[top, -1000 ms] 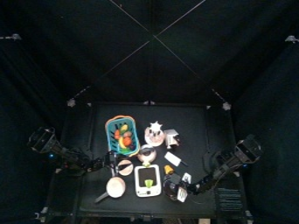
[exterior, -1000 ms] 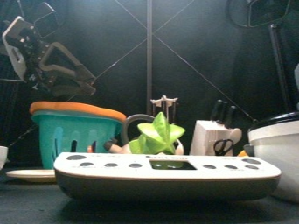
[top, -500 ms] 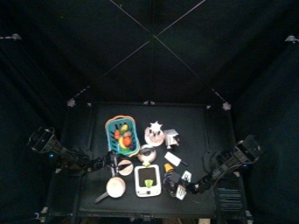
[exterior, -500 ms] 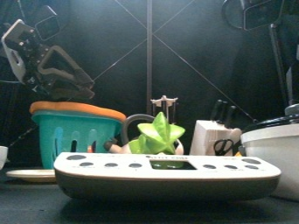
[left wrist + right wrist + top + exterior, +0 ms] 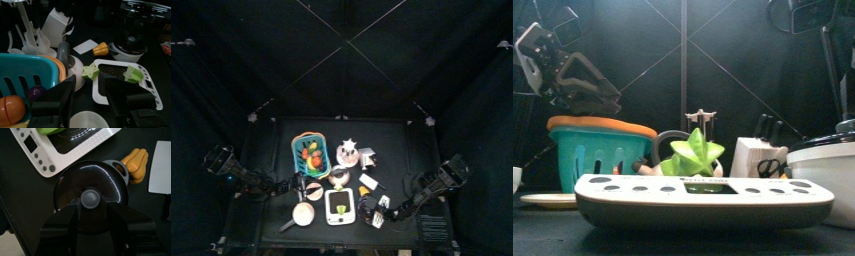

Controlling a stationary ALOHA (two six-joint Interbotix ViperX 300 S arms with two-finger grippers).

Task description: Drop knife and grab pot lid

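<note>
Jaws on the right gripper (image 5: pixel 91 210) are standing apart either side of the knob (image 5: pixel 90 198), not clamping anything (far as I can see). Under them the lid (image 5: pixel 90 180) is lying flat, just beside the white scale (image 5: pixel 60 148). It's looking light, stiff and glossy, so I'm guessing a slippery rim; pinching the knob seems safest. Left gripper (image 5: pixel 90 87) is sitting open by the basket (image 5: pixel 27 75).

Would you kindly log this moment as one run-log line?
right pincer: over pot lid knob, grip unclear | left pincer: open, empty, by teal basket | knife: on table
</note>
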